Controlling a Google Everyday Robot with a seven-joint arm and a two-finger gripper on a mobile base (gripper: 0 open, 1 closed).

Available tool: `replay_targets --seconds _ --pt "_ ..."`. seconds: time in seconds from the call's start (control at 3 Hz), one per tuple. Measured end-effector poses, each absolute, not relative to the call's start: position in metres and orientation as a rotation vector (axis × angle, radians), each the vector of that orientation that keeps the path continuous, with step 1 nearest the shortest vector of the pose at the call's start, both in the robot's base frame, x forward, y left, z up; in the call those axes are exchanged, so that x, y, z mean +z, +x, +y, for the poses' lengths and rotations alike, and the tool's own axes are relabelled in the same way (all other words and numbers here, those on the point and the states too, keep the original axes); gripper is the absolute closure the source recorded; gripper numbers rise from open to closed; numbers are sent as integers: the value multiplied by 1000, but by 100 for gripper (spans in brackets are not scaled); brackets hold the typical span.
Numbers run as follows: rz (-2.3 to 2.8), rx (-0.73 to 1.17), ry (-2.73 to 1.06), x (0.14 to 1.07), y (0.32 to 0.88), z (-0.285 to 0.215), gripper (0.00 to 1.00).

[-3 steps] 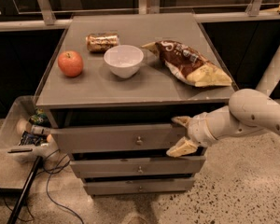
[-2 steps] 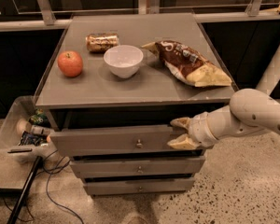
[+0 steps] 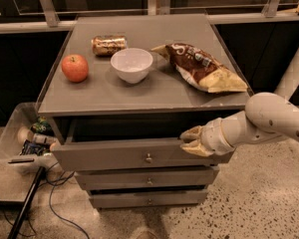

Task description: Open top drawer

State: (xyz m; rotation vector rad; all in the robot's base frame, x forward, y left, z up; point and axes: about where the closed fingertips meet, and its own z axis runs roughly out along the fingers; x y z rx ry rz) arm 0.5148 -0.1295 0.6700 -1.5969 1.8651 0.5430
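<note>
On the grey cabinet top [image 3: 104,91] I saw, from left to right, a red apple [image 3: 74,67], a gold can [image 3: 108,44] lying on its side, a white bowl [image 3: 131,64] and a brown-and-yellow chip bag [image 3: 202,68]; I could read no writing on either the can or the bag. Below, the top drawer [image 3: 104,157] stood partly pulled out, with its round knob [image 3: 148,158] at centre. The gripper [image 3: 189,141] sat against the right end of the drawer's upper edge, and the claw was shut.
</note>
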Motion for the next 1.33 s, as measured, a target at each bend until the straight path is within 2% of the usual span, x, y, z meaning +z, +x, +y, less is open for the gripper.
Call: replay_targets --seconds 1.0,1.33 --pt "1867 537 -1567 686 514 -128 100" --pt "1903 529 -1543 684 480 -137 100"
